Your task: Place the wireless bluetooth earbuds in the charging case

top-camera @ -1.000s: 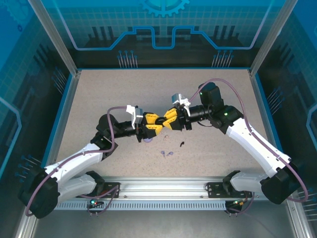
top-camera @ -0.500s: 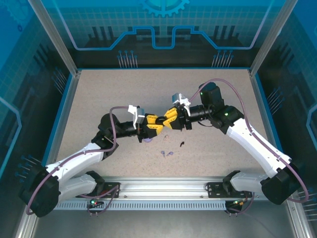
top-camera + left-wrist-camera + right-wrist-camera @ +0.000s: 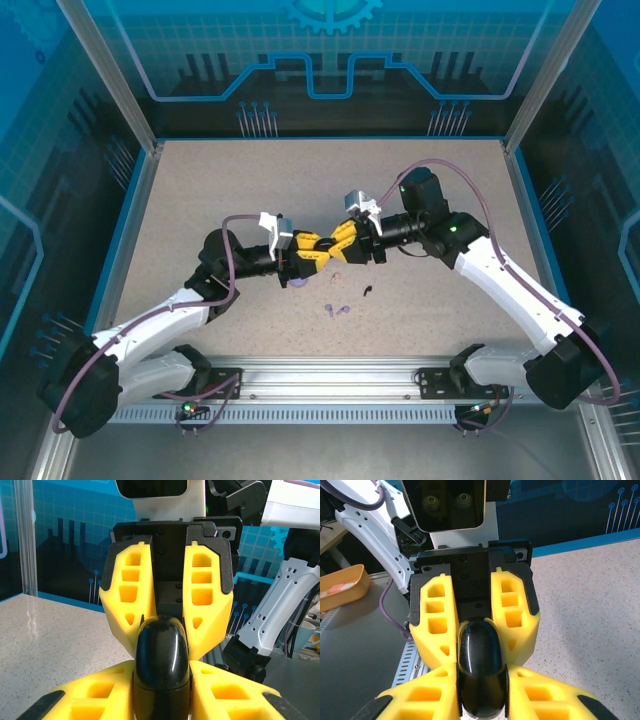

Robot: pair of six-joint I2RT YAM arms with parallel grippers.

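**Both claws on the black case, earbuds loose on the worktop below**

Over the last second the left claw has drawn its fingers in. The right arm has barely shifted.

Nearest the near edge of the worktop, two purple earbuds lie loose and close together. A black earbud lies a little farther in and toward the right edge, apart from them. All are too small here to read which way their stems point. Just beyond, a purple case sits on the surface under the left claw.

Above it, mid-worktop, the two claws meet tip to tip around a glossy black case. The left wrist view shows the left claw's yellow fingers pressed against both sides of it. The right claw's pair flanks its far end, so each claw looks clamped on the case from opposite ends. The case stands on edge between them, and I cannot tell whether its lid is open.

The relation that matters is that the black earbud lies on the near side of the held case, well below it and on the right arm's side. Neither claw is free, so one would likely have to let go to fetch it, and the right arm looks the nearer.
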